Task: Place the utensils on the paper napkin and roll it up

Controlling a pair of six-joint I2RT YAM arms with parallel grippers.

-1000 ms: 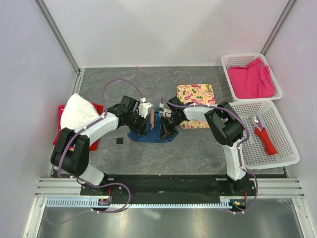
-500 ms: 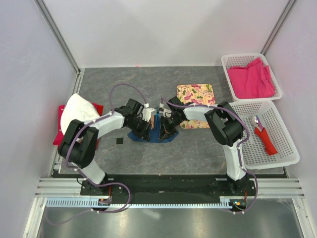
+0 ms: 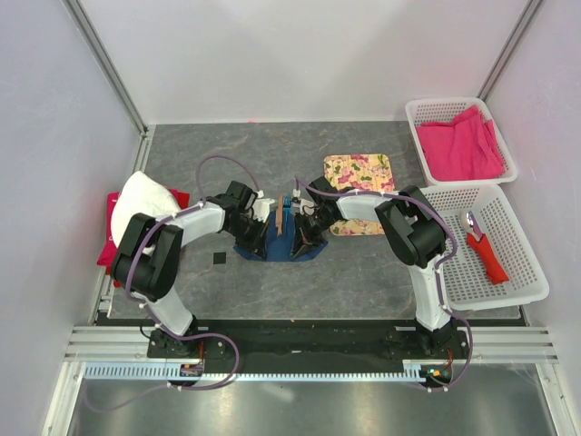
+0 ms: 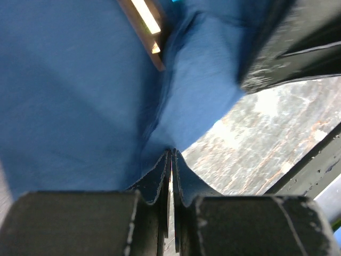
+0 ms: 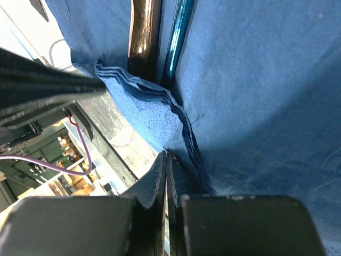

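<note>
Seen from above, the left gripper (image 3: 261, 243) and right gripper (image 3: 302, 243) hung close together over the blue paper napkin (image 3: 318, 252) at the middle of the table (image 3: 363, 282). Their bodies hid most of the napkin, and the blue utensil (image 3: 285, 202) and a brown stick poked out beyond them. The wrist views showed what the top view could not: each pair of jaws was pressed together on a pinched fold of napkin. The right wrist most plainly showed the utensil lying on the napkin beside the brown stick (image 5: 143, 32). Further right lay a floral mat (image 3: 359, 171), a basket (image 3: 415, 116) holding pink cloth (image 3: 458, 145), and a red-handled tool (image 3: 487, 254).
</note>
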